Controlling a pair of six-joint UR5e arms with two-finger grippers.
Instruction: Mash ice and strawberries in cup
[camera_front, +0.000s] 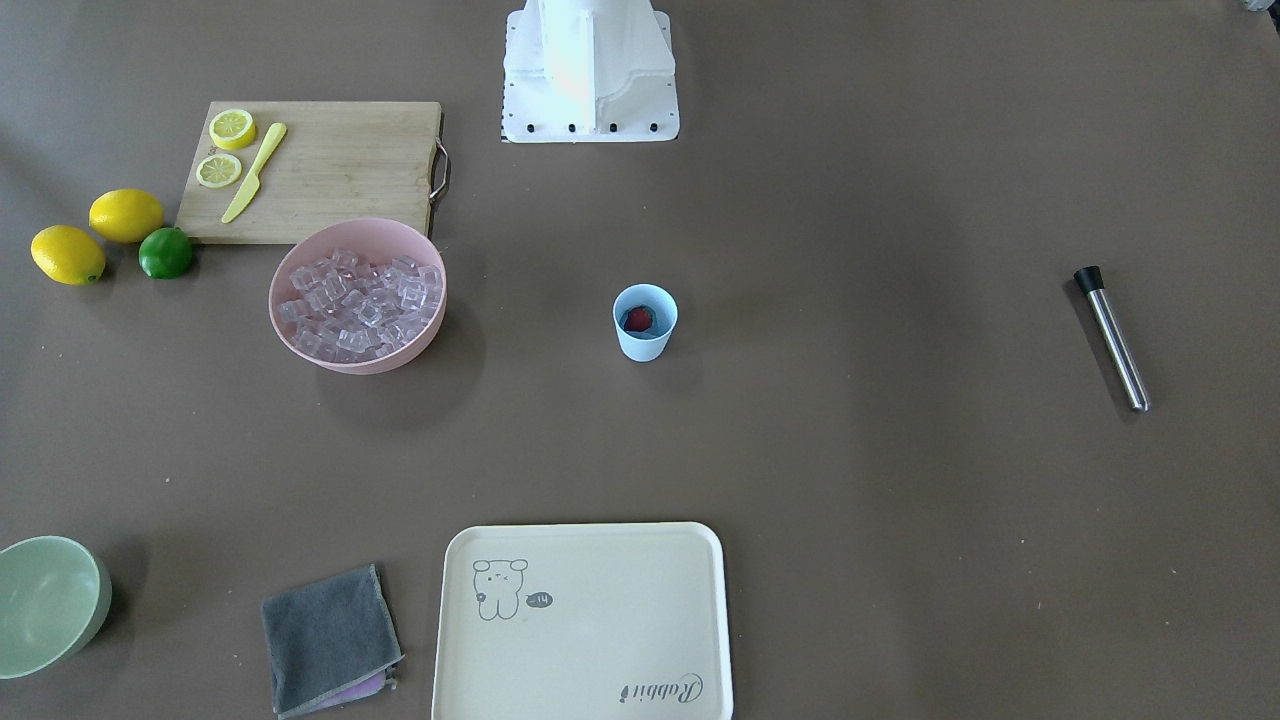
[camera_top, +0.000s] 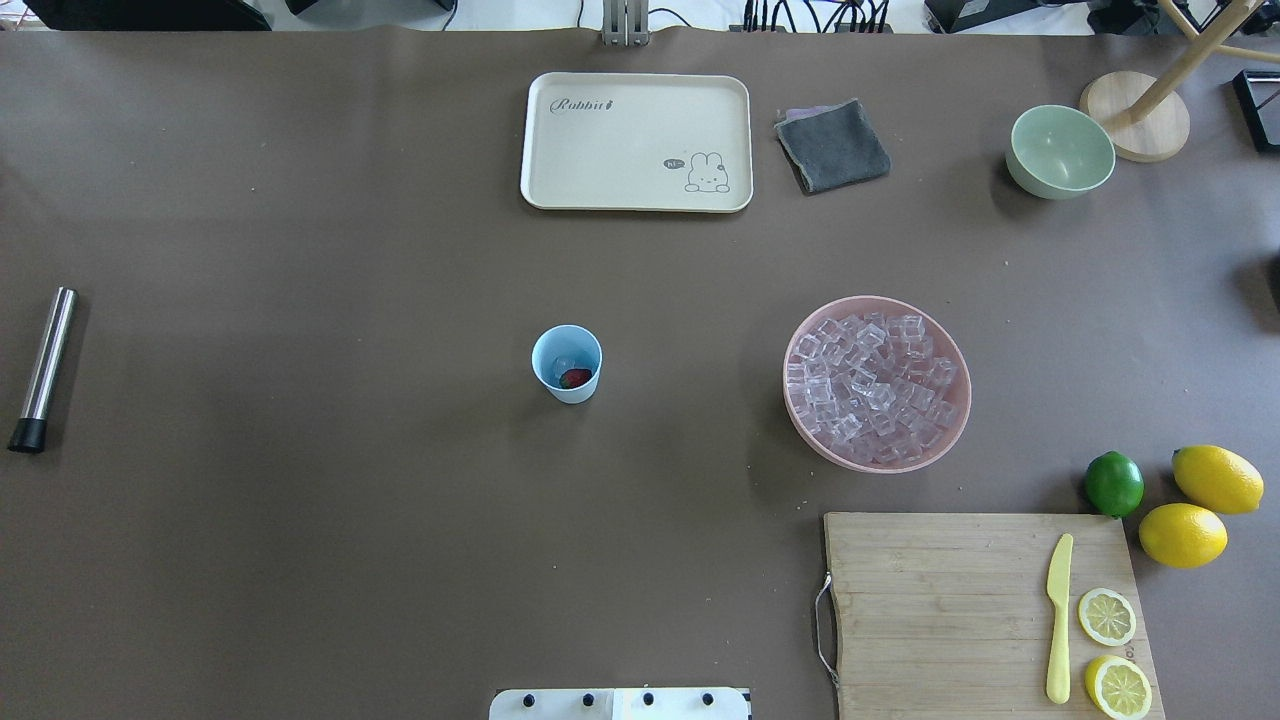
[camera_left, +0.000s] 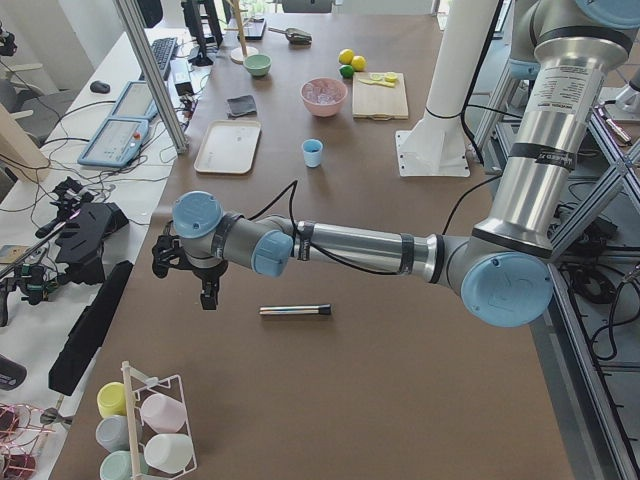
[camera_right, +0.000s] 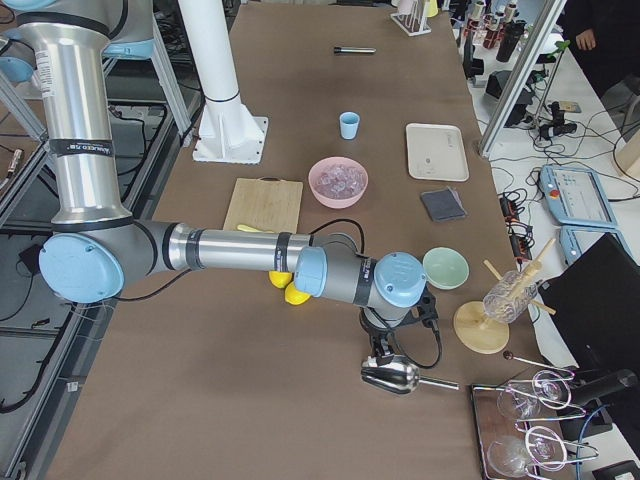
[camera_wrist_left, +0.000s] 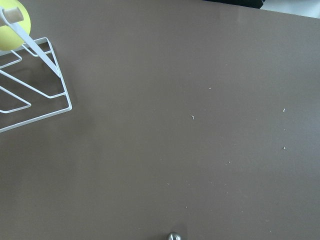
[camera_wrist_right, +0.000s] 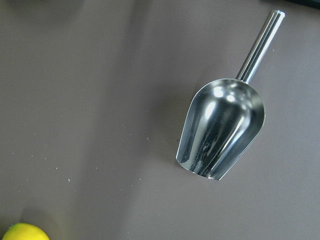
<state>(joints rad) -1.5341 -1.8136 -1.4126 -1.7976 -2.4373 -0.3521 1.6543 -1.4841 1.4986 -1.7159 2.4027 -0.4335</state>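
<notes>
Muddler (camera_top: 42, 368) pick-up looks like the step in hand: the steel rod with a black tip lies flat on the table at the robot's left, well apart from the cup (camera_top: 567, 363). The left gripper (camera_left: 207, 290) hangs near it in the side view, but no view shows its fingers clearly, so I cannot tell whether it is spread or closed. To do it well, I think the gripper should come down across the middle of the rod, because a round bar may roll away.

The cup stands upright at the table centre, with the strawberry (camera_top: 575, 378) and one ice cube (camera_top: 565, 365) inside. More ice fills the pink bowl (camera_top: 946, 428) nearby. The right gripper (camera_right: 381, 352) hovers over a metal scoop (camera_wrist_right: 221, 131); its state I also cannot tell.

The brown table cover (camera_front: 850, 480) is matte and carries small crumbs. Desks, cables and a cup rack (camera_left: 150, 420) stand around.
</notes>
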